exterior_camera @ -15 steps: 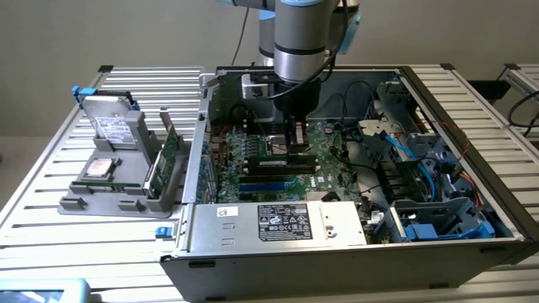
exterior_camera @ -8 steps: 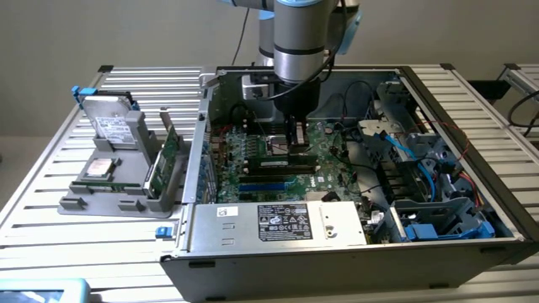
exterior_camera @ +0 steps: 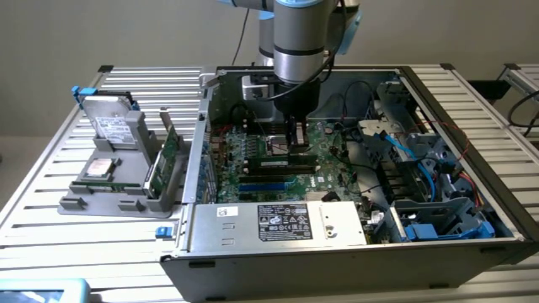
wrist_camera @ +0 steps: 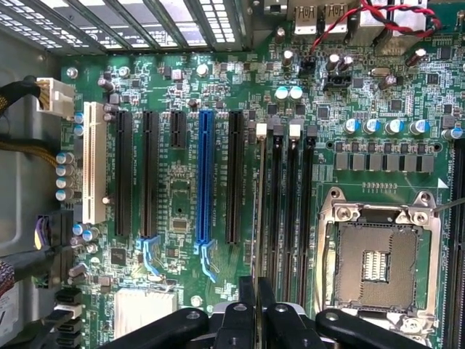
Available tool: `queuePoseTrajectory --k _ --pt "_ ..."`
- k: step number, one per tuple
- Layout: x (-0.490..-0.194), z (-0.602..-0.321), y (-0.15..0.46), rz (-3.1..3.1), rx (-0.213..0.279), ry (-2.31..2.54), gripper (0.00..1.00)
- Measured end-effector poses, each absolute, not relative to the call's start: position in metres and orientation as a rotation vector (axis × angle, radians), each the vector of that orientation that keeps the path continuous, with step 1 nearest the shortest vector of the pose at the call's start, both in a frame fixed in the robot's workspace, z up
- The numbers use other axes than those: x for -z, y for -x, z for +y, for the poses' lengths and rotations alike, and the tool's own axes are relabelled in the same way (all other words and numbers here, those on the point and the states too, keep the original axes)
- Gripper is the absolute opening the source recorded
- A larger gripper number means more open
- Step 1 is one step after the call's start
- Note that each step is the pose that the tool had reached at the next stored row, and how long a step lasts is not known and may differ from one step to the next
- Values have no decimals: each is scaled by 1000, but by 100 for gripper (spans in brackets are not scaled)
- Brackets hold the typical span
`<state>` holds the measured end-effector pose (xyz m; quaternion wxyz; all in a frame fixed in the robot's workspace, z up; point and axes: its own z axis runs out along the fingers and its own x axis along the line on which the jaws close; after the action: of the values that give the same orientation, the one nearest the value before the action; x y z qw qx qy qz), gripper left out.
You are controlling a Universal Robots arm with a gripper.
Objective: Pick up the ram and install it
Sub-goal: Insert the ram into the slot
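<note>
Pincer [wrist_camera: 256,294] tips sit almost together, apparently pinching the ram [wrist_camera: 259,211]. It shows edge-on as a thin line over the outermost of the slots [wrist_camera: 290,211], on the side away from the socket [wrist_camera: 378,254]; whether it is seated I cannot tell. I judge it light, stiff and thin, yet brittle if bent or twisted. The hold belongs on its flat faces near mid-length, by the top edge, clear of the contacts. Beyond lies the board [wrist_camera: 182,211], inside the case [exterior_camera: 337,271].
</note>
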<state>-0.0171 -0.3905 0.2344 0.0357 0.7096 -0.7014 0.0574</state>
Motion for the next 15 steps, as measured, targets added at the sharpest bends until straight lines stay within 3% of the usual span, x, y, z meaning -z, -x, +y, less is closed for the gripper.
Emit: queuePoseTrajectory --k 15 --pt "-234 -390 17 -2157 -154 -2184 13"
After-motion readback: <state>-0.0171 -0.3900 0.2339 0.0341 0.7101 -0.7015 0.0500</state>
